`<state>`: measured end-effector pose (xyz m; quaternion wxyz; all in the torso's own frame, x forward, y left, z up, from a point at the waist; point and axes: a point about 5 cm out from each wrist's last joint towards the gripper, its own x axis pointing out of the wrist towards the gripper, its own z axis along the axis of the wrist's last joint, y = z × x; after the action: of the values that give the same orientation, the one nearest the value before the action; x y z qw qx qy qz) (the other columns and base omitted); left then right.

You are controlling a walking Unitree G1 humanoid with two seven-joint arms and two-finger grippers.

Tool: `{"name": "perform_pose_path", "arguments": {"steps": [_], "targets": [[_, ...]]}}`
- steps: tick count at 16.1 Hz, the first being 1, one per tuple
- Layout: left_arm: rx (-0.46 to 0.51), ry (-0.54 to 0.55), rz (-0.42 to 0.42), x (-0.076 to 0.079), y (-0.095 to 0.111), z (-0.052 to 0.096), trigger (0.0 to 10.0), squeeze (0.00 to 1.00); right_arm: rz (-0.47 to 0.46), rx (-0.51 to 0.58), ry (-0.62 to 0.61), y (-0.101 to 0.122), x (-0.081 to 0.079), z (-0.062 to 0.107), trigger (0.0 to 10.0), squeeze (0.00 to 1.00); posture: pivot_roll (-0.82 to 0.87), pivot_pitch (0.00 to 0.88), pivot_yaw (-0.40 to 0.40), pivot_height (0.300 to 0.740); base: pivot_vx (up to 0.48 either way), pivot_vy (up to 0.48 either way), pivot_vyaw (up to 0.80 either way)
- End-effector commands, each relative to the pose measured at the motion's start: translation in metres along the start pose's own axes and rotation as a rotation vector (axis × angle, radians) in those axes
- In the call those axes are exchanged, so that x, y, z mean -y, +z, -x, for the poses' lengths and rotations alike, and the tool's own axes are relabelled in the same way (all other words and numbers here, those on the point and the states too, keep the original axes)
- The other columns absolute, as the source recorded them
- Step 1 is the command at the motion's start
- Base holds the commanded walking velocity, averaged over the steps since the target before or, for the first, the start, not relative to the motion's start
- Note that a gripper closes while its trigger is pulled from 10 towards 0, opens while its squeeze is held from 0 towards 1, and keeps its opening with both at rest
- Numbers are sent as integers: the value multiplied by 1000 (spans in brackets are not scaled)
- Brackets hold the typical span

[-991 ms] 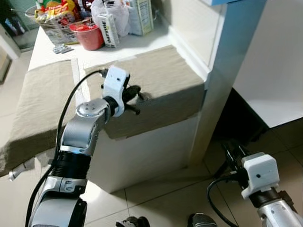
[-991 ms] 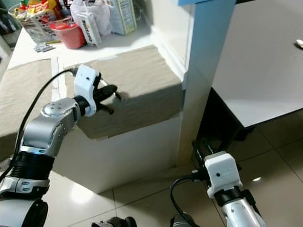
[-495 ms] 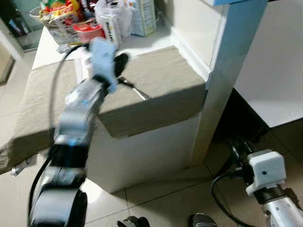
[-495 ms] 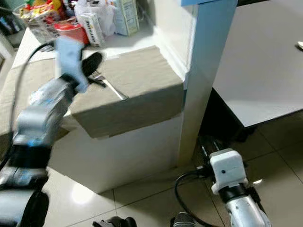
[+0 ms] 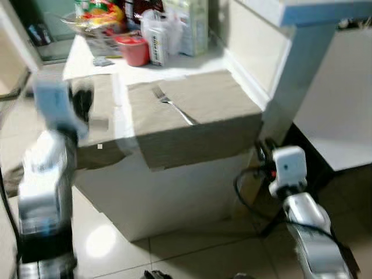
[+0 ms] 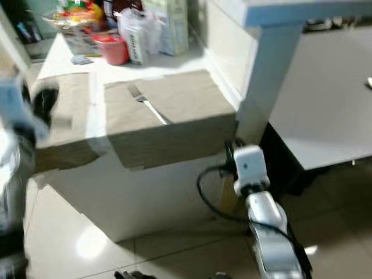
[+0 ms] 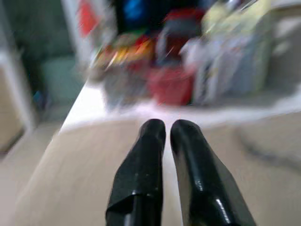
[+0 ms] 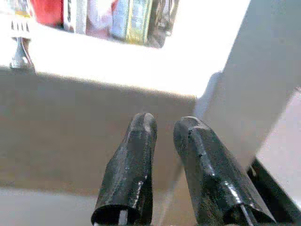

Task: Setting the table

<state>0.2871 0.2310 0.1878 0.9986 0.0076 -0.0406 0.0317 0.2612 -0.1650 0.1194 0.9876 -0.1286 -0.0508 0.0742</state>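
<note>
- The fork (image 5: 172, 105) lay flat on the tan cloth (image 5: 215, 104) that covered the right part of the bench (image 5: 174, 186), tines toward the clutter at the back, nothing touching it.
- At the back of the bench I could see a red bowl (image 5: 133, 49), a white carton (image 5: 156, 45), plastic bags (image 5: 168, 23) and bright packets (image 5: 99, 11) crowded together, well apart from the fork.
- A second tan cloth (image 5: 102, 99) covered the left part, with a strip of bare white bench between the two.
- A white-and-blue partition (image 5: 302, 64) stood just beside the right end of the bench, with a grey table (image 6: 325, 122) past it.
- My left tool (image 7: 163, 128) was up over the left cloth, fingers nearly together and holding nothing; the eye views blurred that arm badly.
- My right tool (image 8: 162, 127) sat low by the bench's right corner, facing its front drape, fingers a narrow gap apart, empty.
- Against a second ago: the left tool had left the fork and swung away to the left, and the right arm had moved slightly up and toward the corner; the camera had shifted too.
</note>
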Motion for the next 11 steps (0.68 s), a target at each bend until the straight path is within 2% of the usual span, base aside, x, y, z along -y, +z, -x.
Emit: {"name": "perform_pose_path", "arguments": {"steps": [1, 3, 7, 10, 11], "targets": [[-14, 43, 8, 0, -3, 7, 10000, 1000, -14, -21, 10, -4, -3, -2, 10000, 0, -68, 0, 49, 740, 0, 0, 0], [-71, 50, 36, 16, -20, 25, 10000, 1000, -1, 20, 40, -5, -10, -11, 10000, 0, -49, 0, 43, 740, 0, 0, 0], [-136, -12, 58, 40, -33, 42, 10000, 1000, -6, 43, 37, -1, -14, -10, 10000, 0, -63, 0, 49, 740, 0, 0, 0], [-210, -16, 3, 47, -48, 62, 10000, 1000, -12, 54, 35, -2, -13, -6, 10000, 0, -79, 0, 52, 740, 0, 0, 0], [-224, -13, 1, 47, -52, 65, 10000, 1000, -14, 54, 35, -2, -13, -6, 10000, 0, -78, 0, 52, 740, 0, 0, 0]]}}
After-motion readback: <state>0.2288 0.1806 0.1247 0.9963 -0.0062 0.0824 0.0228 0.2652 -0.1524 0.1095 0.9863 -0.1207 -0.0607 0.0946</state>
